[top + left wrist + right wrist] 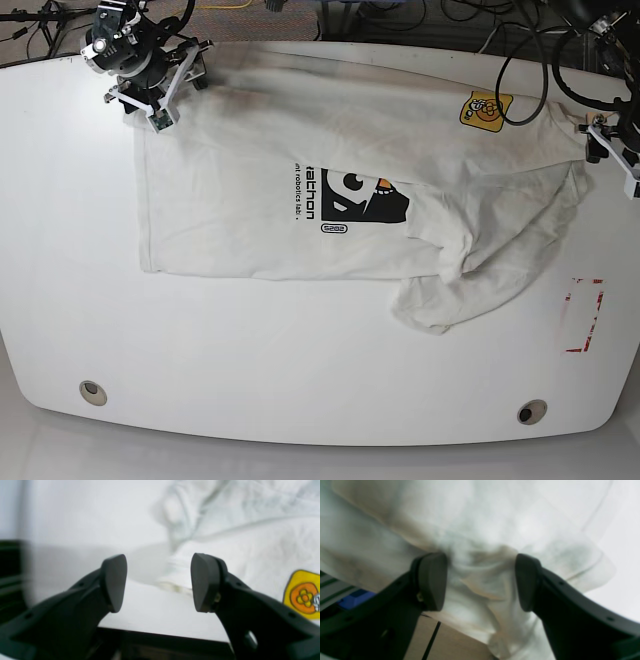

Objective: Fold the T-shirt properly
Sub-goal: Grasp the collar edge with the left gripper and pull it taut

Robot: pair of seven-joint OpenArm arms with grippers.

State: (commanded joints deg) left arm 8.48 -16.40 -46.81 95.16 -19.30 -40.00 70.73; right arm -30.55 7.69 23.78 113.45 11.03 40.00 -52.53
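Observation:
The off-white T-shirt (300, 170) lies spread across the white table (300, 350), black print up, its right part crumpled into folds (480, 270). Its yellow-orange logo patch (485, 110) sits near the far right. At the shirt's far-left corner my right gripper (155, 100) is open; in the right wrist view its fingers (432, 581) straddle bunched fabric (480, 580) at the table edge without pinching it. My left gripper (603, 145) is open at the shirt's right edge. In the left wrist view (159, 582) a hem (175, 580) lies just ahead of it, the patch (302, 593) to the right.
A red-outlined rectangle (583, 315) is marked on the table at the right. Two round holes (93, 392) (532, 412) sit near the front edge. Cables (520, 60) run along the far side. A blue object (355, 597) shows below the table edge.

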